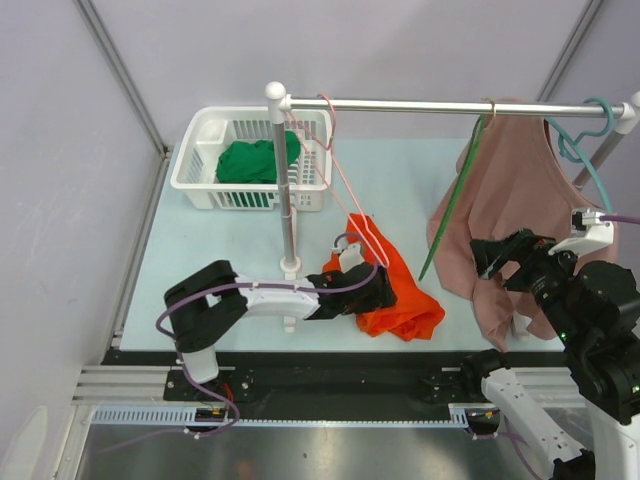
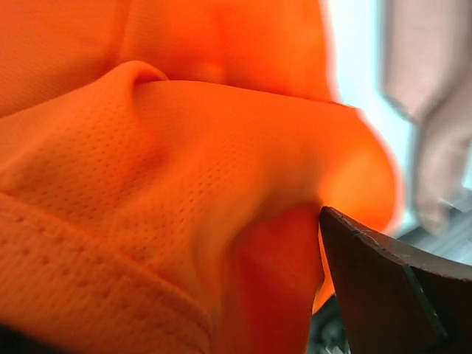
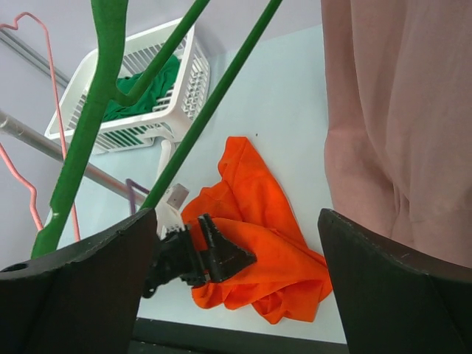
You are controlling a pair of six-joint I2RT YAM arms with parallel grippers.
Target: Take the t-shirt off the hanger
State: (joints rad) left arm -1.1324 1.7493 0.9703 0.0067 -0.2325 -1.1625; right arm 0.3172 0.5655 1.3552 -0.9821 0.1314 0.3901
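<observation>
Orange t-shirt point(image 2: 184, 184) fabric fills the left wrist view, against the spread left pincer point(image 1: 380, 292); the top and right wrist views show it heaped on the tabletop point(image 1: 400, 180). Pink t-shirt point(image 1: 510, 200) hangs upper right beside the green hanger point(image 3: 107, 44), before the spread right pincer point(image 3: 236, 214).

Orange shirt point(image 2: 147, 184) crowding left pincer point(image 1: 385, 293), covering one finger, pink shirt point(image 2: 426, 125) beyond blurred, green hanger point(image 3: 86, 125) above right pincer point(image 3: 232, 221) cut off
</observation>
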